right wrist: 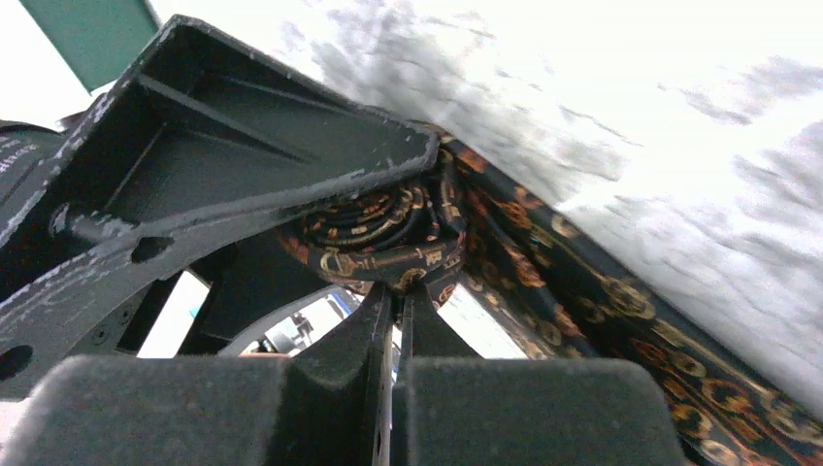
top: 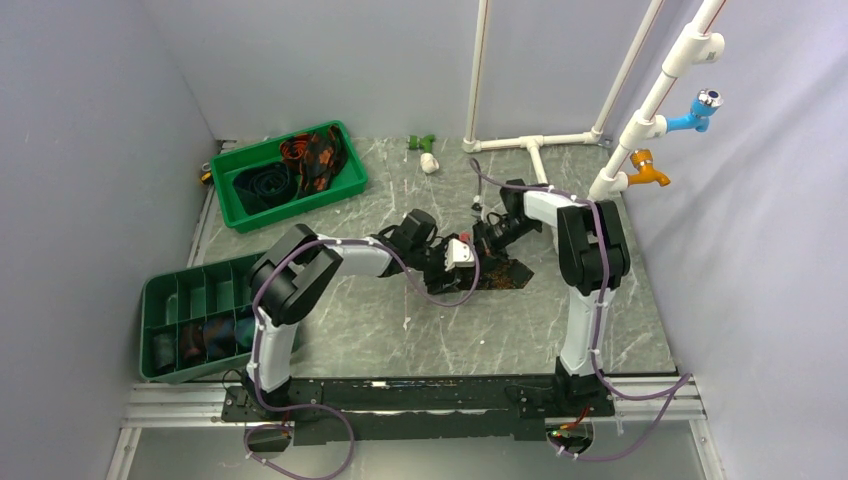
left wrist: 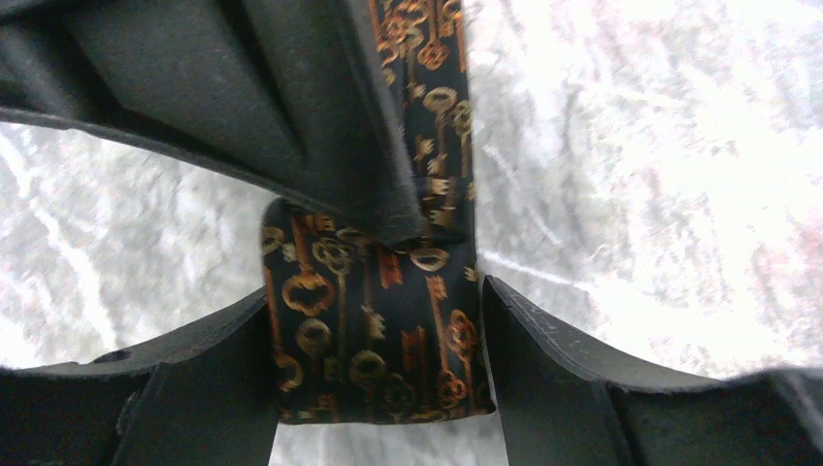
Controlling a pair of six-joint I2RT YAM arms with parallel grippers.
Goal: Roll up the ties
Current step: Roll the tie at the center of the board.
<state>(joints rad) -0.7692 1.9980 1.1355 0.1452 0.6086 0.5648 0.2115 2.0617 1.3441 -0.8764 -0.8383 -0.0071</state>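
Tie [top: 507,273] of black cloth with orange key print lies at the middle of the marble table [top: 400,330], one end wound into a small roll, the rest lying flat toward the right of the overhead frame. Left gripper [left wrist: 377,301] has its fingers [left wrist: 204,388] apart on both sides of the roll; I cannot tell if they press it or only stand beside it. Right gripper [right wrist: 393,291] is clenched, its tips touching the edge of the roll. More ties [top: 310,155] lie in the green tray [top: 300,207] at upper left. Rolled ones [top: 210,335] sit in the divided tray [top: 150,330] at lower left
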